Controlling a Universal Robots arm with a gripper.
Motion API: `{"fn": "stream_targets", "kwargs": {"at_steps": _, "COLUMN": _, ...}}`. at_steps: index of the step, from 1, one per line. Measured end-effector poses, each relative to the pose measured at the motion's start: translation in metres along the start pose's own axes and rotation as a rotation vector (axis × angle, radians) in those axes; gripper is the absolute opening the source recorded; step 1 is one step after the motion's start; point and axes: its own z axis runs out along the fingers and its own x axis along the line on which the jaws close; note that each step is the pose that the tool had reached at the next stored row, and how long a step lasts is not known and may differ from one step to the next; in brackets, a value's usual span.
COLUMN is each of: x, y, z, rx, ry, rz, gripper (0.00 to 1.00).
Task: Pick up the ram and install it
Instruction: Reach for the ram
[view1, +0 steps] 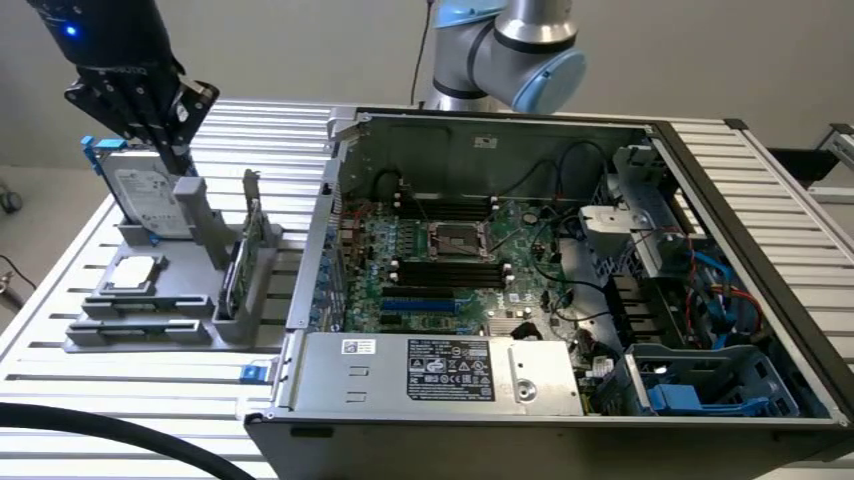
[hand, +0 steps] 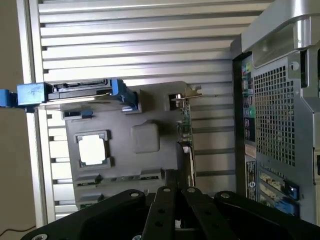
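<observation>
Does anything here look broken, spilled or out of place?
Nothing stands out. The hard drive and green card stand upright in their gray holder, and the computer case lies open on its side with no loose parts visible.

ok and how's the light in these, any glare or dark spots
Exterior view: even, soft light; the slatted table shines pale, while the open computer case is shaded inside. Wrist view: the table slats wash nearly white, and the silver chip in the grey holder glares blank.
</observation>
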Motion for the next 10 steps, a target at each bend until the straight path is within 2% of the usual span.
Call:
{"fn": "stream_targets", "kwargs": {"at_steps": 6, "x": 0.026, "y": -0.0055, "z": 0.0078, "rx": 0.0005, "ry": 0.0060, "rz": 0.000, "gripper": 0.11}}
{"fn": "stream_targets", "kwargs": {"at_steps": 10, "x": 0.035, "y": -0.0127, "z": 0.0129, "rx": 0.0011, "ry": 0.0158, "rz": 0.001, "gripper": 0.11}}
